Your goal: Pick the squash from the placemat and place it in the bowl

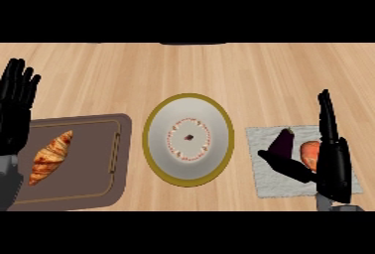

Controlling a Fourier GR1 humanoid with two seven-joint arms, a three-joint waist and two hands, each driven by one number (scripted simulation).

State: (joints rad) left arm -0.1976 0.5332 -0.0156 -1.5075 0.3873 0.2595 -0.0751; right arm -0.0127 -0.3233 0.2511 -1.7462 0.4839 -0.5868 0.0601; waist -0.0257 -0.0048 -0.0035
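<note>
An orange squash (310, 153) lies on the light grey placemat (267, 183) at the right, partly hidden by my right hand (334, 168). Beside it on the mat is a dark purple vegetable (282, 144) with a small stem. My right hand stands edge-on over the mat, open, fingers straight and pointing away, thumb (284, 167) spread to the left below the purple vegetable. The squash sits between the thumb and the fingers, and no finger curls round it. The white bowl (159, 149) with an olive-yellow rim stands in the middle, left of the mat.
A brown tray (95, 188) at the left holds a croissant (51, 156). My left hand (16, 106) rests open at the left edge, fingers up, over the tray's far corner. Bare wooden counter (219, 69) stretches behind the bowl.
</note>
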